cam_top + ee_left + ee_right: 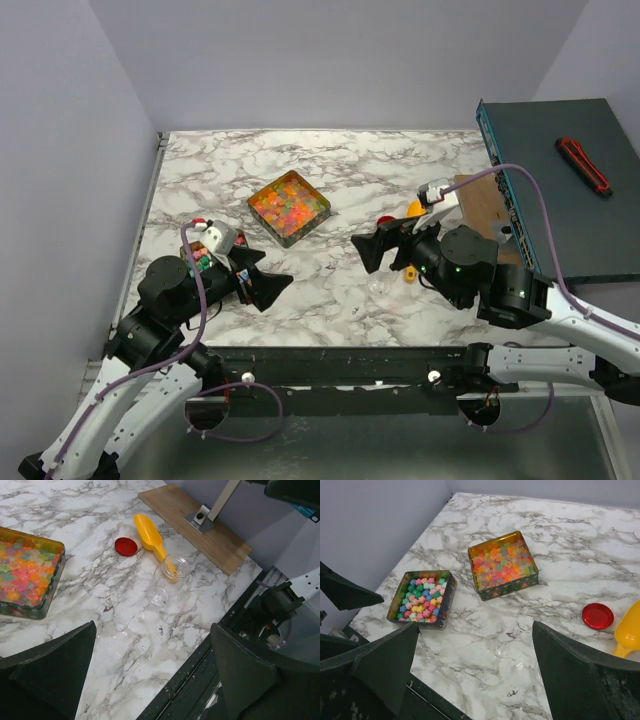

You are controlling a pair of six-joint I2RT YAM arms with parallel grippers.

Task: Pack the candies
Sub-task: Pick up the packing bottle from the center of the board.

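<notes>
In the top view the left arm [175,290] covers most of the near-left tin [200,264], leaving a few pastel candies [203,257] peeking out; the right arm [470,265] hides most of the yellow scoop [413,209] and part of the red cap [385,220]. The clear jar [378,287] is barely visible there. A red-and-black tool [583,164] far right is too small to name. The jelly tin [52,575] is cut by the left wrist view's left edge. The left gripper [153,625] and right gripper [476,624] run off their views' bottom edges
</notes>
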